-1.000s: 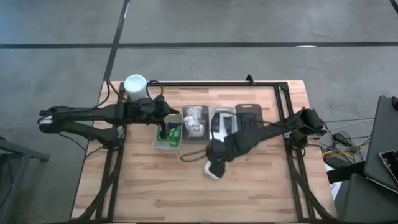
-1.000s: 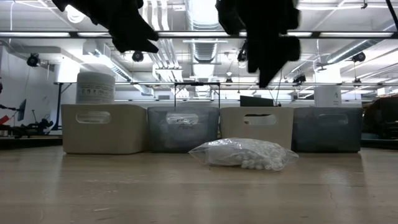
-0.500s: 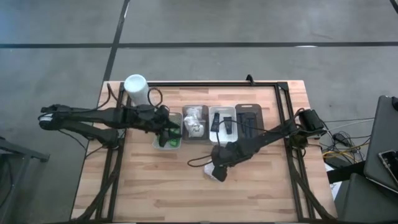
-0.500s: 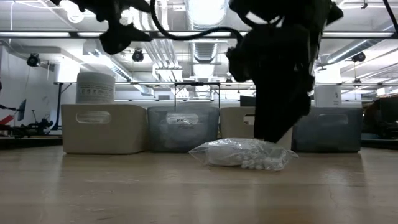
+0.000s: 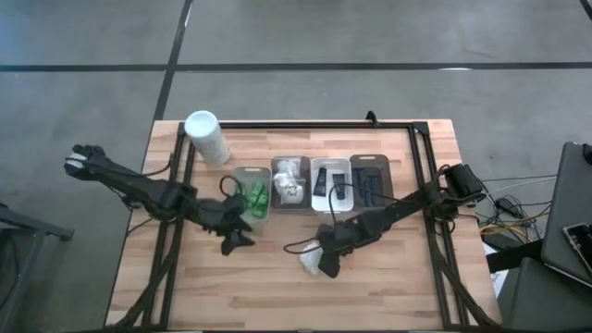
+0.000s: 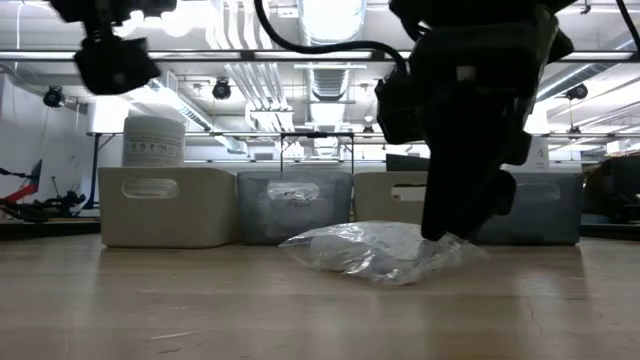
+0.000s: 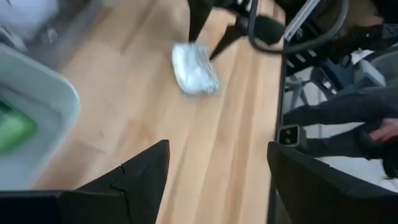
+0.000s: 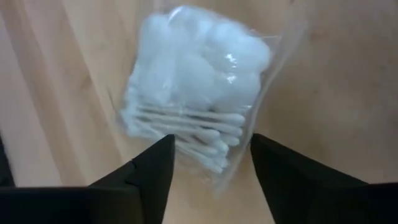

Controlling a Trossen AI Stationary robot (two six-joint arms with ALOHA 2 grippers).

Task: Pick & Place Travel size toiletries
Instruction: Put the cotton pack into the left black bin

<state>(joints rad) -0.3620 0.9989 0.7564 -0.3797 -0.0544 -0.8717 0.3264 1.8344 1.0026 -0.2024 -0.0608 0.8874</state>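
Note:
A clear crinkly packet of cotton balls and swabs lies flat on the wood table, in front of the trays in the low view. My right gripper is open and down over its swab end. My left gripper is open and empty, hovering above the table just near of the tray of green bottles; its wrist view shows the packet farther off. White packets, black tubes and dark razors lie in the other trays. My right gripper comes from above, pointing down, its open fingers astride the packet's swab end. In the low view a fingertip is down on that end of the packet. The packet lies on the table, not lifted.
Four trays stand side by side across the table's middle, the leftmost close to my left gripper. A tall white container stands at the far left corner. A black frame runs along the table's edges. Bare wood lies near of the packet.
My left gripper has drawn back from over the green-bottle tray toward the near edge. My right gripper has come down onto the packet. The packet has slid slightly toward the near left and its outline has changed.

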